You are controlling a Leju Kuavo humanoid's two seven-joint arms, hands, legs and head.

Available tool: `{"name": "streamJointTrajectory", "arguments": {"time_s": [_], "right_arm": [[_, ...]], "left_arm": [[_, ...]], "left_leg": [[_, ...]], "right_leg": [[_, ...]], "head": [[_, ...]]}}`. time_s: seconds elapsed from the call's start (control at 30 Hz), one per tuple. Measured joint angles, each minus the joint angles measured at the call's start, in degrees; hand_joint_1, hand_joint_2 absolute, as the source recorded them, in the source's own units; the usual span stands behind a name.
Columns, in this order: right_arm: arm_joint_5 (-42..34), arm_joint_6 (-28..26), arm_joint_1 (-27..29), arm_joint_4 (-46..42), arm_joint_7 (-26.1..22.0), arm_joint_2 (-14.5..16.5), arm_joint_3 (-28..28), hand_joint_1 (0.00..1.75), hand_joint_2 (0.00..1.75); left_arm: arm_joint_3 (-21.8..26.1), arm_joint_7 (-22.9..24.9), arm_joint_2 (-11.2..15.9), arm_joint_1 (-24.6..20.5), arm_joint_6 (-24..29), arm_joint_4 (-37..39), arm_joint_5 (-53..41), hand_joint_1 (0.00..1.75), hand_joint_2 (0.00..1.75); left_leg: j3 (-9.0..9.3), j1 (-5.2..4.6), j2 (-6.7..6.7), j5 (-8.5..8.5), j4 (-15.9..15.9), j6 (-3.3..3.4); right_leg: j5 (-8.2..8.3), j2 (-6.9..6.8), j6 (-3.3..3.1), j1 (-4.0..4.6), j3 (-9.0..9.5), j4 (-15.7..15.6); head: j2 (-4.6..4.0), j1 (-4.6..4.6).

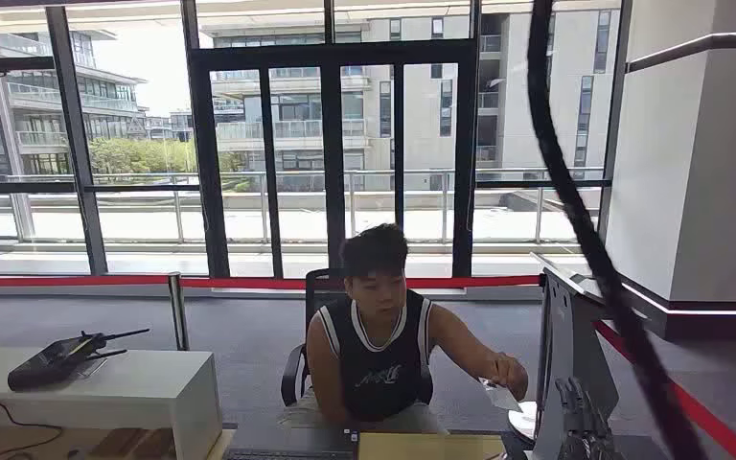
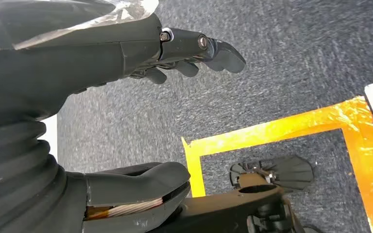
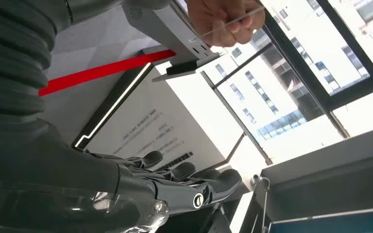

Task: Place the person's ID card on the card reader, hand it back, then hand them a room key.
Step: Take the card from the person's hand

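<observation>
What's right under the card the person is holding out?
The card sits in the person's hand, above the desk's right end. Just below it shows a round white base, with the right robot hand raised beside it, empty. A grey kiosk stands beyond.

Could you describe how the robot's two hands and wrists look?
The left hand has dark grey jointed fingers with small silver screws, a thick grey thumb, a ribbed grey wrist cover and clear plastic wrap. The right hand looks the same.
</observation>
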Motion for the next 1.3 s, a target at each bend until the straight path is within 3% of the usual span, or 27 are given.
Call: {"name": "streamJointTrajectory", "arguments": {"time_s": [0.2, 0.47, 0.5, 0.6, 0.63, 1.3], "right_arm": [[0.6, 4.1, -4.8, 6.8, 3.2, -1.4, 5.6, 0.0, 1.75], [0.4, 5.2, -9.6, 15.7, 4.7, -3.2, 11.0, 0.0, 1.75], [0.2, 5.1, -10.0, 16.6, 4.8, -3.3, 11.5, 0.14, 1.75], [-0.7, 4.9, -10.9, 18.8, 4.7, -3.7, 12.8, 1.45, 1.75], [-1.0, 4.8, -11.1, 19.5, 4.6, -3.8, 13.1, 1.75, 1.75], [-6.5, 3.3, -12.7, 25.2, 1.3, -3.7, 17.0, 1.75, 1.75]], "left_arm": [[-1.3, 0.1, -0.2, -0.3, -0.4, 0.0, -0.8, 0.0, 1.75], [-2.9, 0.2, -0.2, -0.6, -0.8, 0.0, -0.9, 0.0, 1.75], [-3.0, 0.2, -0.2, -0.6, -0.9, 0.0, -0.9, 0.0, 1.75], [-3.3, 0.2, -0.2, -0.7, -1.1, 0.0, -0.9, 0.0, 1.75], [-3.5, 0.2, -0.2, -0.7, -1.2, 0.0, -0.9, 0.0, 1.75], [-4.5, 0.2, -0.2, -0.8, -1.1, 0.0, 0.0, 0.0, 1.75]], "left_leg": [[-0.09, 0.0, -0.02, 0.02, 0.0, 0.02], [-0.13, 0.0, -0.02, 0.02, 0.0, 0.02], [-0.13, 0.0, -0.02, 0.02, 0.0, 0.03], [-0.13, 0.0, -0.02, 0.02, 0.0, 0.03], [-0.13, 0.0, -0.01, 0.02, 0.0, 0.03], [-0.13, 0.0, -0.01, 0.02, 0.0, 0.03]], "right_leg": [[0.03, 0.0, -0.01, 0.0, -0.12, 0.0], [0.03, 0.0, -0.02, 0.0, -0.19, 0.0], [0.03, 0.0, -0.02, 0.0, -0.19, 0.0], [0.03, 0.01, -0.02, 0.0, -0.2, 0.0], [0.04, 0.01, -0.02, 0.0, -0.2, 0.0], [0.06, 0.02, -0.03, 0.01, -0.2, 0.0]], "head": [[0.0, 0.02], [0.0, 0.03], [0.0, 0.03], [0.0, 0.03], [0.0, 0.03], [0.0, 0.06]]}}
